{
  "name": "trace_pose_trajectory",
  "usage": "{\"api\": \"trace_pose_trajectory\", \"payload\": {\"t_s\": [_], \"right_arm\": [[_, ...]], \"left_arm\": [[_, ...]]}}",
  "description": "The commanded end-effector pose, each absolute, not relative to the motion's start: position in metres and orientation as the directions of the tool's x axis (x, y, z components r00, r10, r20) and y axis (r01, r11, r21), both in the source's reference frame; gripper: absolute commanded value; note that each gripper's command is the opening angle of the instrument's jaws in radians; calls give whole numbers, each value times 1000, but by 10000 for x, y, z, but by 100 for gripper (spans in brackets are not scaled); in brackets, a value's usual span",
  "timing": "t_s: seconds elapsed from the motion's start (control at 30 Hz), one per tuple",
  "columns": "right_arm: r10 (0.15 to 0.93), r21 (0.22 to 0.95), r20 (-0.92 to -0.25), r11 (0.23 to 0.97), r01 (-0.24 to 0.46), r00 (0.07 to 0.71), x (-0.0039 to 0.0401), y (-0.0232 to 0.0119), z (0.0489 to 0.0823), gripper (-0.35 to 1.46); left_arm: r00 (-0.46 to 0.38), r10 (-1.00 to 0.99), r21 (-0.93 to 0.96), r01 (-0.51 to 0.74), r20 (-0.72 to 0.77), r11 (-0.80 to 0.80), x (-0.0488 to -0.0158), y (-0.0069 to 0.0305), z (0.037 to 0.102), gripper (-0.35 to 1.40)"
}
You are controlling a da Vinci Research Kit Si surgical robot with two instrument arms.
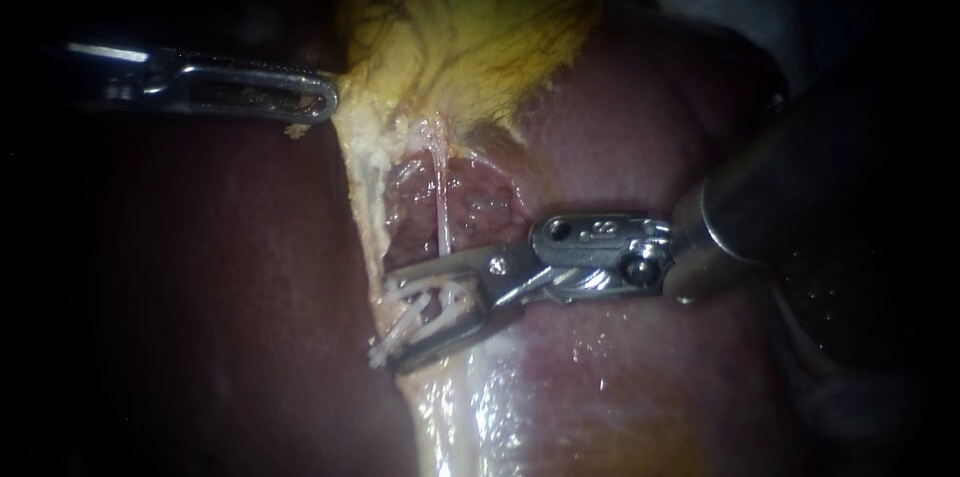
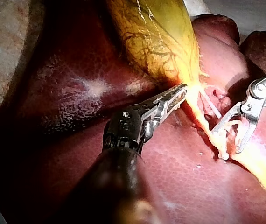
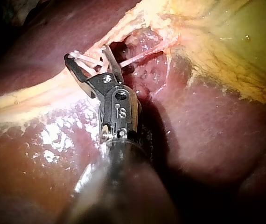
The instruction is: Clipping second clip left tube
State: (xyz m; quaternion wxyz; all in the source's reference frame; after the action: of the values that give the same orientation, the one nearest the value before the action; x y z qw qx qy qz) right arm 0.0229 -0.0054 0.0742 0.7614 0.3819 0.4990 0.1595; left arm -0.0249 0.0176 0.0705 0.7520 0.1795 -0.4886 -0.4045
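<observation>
Pale tube [image 1: 430, 302] lies between my right tool's [image 1: 390, 325] spread jaws, unsqueezed. My left tool [image 1: 328, 99] pinches the gallbladder [image 1: 470, 27] edge ahead of it. The clipping step is at hand; next I should close squarely across the tube.

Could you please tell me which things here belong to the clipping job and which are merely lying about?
In the job:
right instrument, straddling the left tube
left instrument, holding the gallbladder

Lying about:
liver
thin tube beside the left tube
</observation>
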Motion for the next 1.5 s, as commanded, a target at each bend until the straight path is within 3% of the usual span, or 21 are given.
{"api": "trace_pose_trajectory", "payload": {"t_s": [0.03, 0.37, 0.57, 1.0, 1.33, 1.5], "right_arm": [[623, 740, -639, 657, 139, 451, 228, -54, 740, 52], [639, 752, -625, 647, 124, 448, 202, -44, 734, 53], [671, 782, -587, 615, 102, 453, 191, -36, 749, 53], [810, 903, -393, 430, 16, 435, 183, -25, 782, 53], [885, 941, -336, 329, 78, 323, 213, -28, 780, 53], [902, 943, -325, 287, 168, 285, 219, -36, 765, 54]], "left_arm": [[195, -784, 665, 433, 589, 608, -249, 176, 705, -35], [196, -784, 665, 433, 589, 608, -248, 176, 705, -35], [196, -784, 665, 433, 590, 609, -248, 176, 705, -35], [196, -783, 665, 433, 590, 609, -248, 175, 706, -35], [196, -783, 664, 433, 590, 609, -249, 176, 708, -35], [195, -783, 664, 434, 590, 609, -249, 176, 708, -35]]}}
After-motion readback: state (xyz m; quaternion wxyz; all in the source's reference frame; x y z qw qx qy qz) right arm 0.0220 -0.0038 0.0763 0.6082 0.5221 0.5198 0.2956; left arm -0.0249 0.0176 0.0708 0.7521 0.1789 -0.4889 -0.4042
